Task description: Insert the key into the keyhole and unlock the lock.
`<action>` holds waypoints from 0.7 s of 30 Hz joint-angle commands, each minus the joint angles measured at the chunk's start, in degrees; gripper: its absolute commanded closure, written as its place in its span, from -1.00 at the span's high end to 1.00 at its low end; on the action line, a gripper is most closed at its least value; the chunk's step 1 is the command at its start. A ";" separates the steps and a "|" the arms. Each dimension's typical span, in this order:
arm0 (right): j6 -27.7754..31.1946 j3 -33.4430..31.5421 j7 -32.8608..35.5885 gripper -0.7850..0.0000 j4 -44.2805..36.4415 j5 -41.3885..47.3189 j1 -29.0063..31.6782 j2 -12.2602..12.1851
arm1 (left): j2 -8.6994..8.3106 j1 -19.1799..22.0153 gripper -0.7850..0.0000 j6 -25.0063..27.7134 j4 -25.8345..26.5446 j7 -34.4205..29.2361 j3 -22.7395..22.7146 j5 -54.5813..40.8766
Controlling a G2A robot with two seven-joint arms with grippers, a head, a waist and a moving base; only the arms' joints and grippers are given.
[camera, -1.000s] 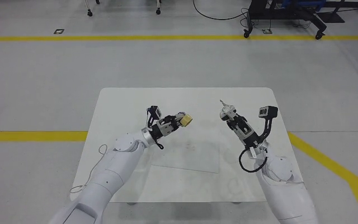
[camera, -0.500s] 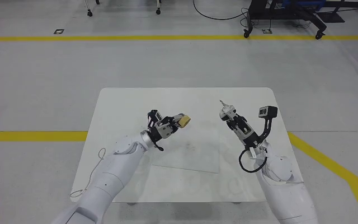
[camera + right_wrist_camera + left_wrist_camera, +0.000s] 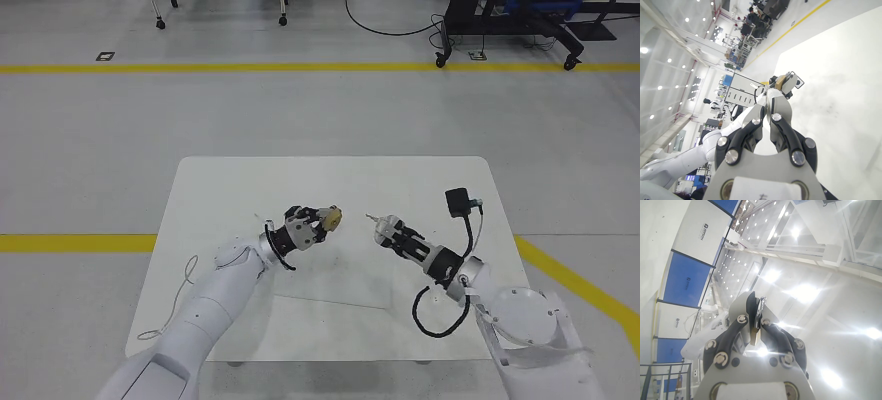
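The fingers of my right gripper (image 3: pixel 381 226) were pinched together on the key (image 3: pixel 371 215), and its blade pointed toward the lock (image 3: pixel 332 213). My left gripper (image 3: pixel 321 219) clamped that lock, near the key tip but apart. Both hung over the table (image 3: pixel 230 180) middle, with open room around.

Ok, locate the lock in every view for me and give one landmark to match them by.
Top view: lock above the table, about midway across, at the tip of the left end effector, facing the key.
Left wrist view: lock clamped between that end effector's own fingers.
Right wrist view: lock in the far end effector, just beyond the right end effector.
Shared landmark: the left end effector gripping it.
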State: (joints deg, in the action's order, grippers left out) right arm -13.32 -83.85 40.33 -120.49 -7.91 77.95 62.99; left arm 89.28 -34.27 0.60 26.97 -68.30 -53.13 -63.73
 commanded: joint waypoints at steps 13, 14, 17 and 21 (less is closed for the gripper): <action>-6.68 2.29 0.88 -1.00 -5.62 -3.97 0.96 -0.13 | 0.78 0.19 -1.00 -0.85 -1.58 -0.52 -0.26 -2.22; -6.68 2.29 0.88 -1.00 -5.62 -3.97 0.96 -0.13 | 0.78 0.19 -1.00 -0.85 -1.58 -0.52 -0.26 -2.22; -6.68 2.29 0.88 -1.00 -5.62 -3.97 0.96 -0.13 | 0.78 0.19 -1.00 -0.85 -1.58 -0.52 -0.26 -2.22; -6.68 2.29 0.88 -1.00 -5.62 -3.97 0.96 -0.13 | 0.78 0.19 -1.00 -0.85 -1.58 -0.52 -0.26 -2.22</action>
State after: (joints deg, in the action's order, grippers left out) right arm -20.00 -81.56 41.22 -126.11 -11.89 78.91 62.86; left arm 90.07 -34.08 -0.25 25.38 -68.81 -53.40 -65.95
